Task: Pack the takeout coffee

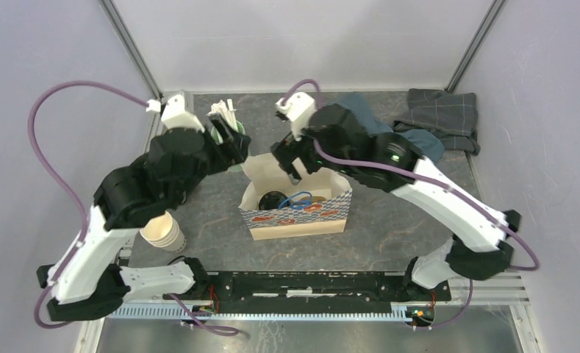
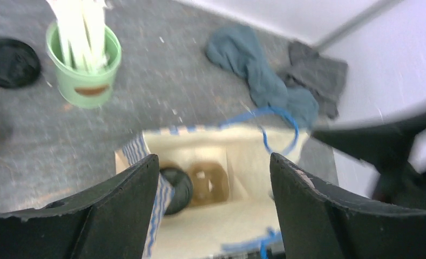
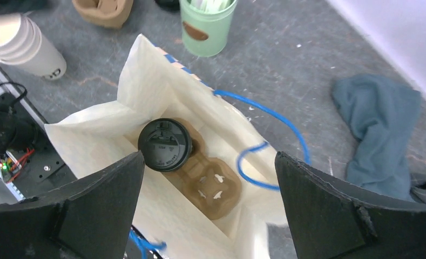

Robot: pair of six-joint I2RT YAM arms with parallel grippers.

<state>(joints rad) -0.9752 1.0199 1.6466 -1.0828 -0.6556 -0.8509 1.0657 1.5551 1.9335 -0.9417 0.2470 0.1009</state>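
**black lid down in the bag, both tools hanging open**

paper all round it: the takeout coffee [image 3: 164, 144] sits upright inside the paper bag [image 3: 146, 70], dropped into one pocket of the brown cardboard carrier [image 3: 213, 189] on the bag floor. the pocket beside it is empty. the bag stands mid-tabletop [image 1: 198, 220].

the right tool [image 3: 209, 156] hovers over the bag mouth, jaws spread wide, nothing between them. the left tool [image 2: 213, 162] hangs by the bag's far left corner, jaws also apart and holding nothing. that view is blurred, but the gap shows clearly.

how would the cup handle? my read is light if empty and top-heavy if full. thin paper walls would dent under a hard squeeze, and a press-on lid could pop if it is lifted by the rim. the safest hold looks to be across the body just under the lid, with gentle pressure, keeping it upright. the bag is soft and floppy, so its walls could fold in on a descending tool.

the count:
- one lidded coffee
- one bag with two blue cord handles
- two carriers, one in the bag and one on the tabletop
- one green mug [image 3: 205, 29] of white sticks
- one stack of cream cups [image 3: 24, 46]
- one loose black lid [image 2: 9, 62] on the tabletop
- two cloths, one blue cloth [image 3: 380, 129] and one grey cloth [image 1: 442, 110]

with the cup seated in the bag, the packing looks all but done.
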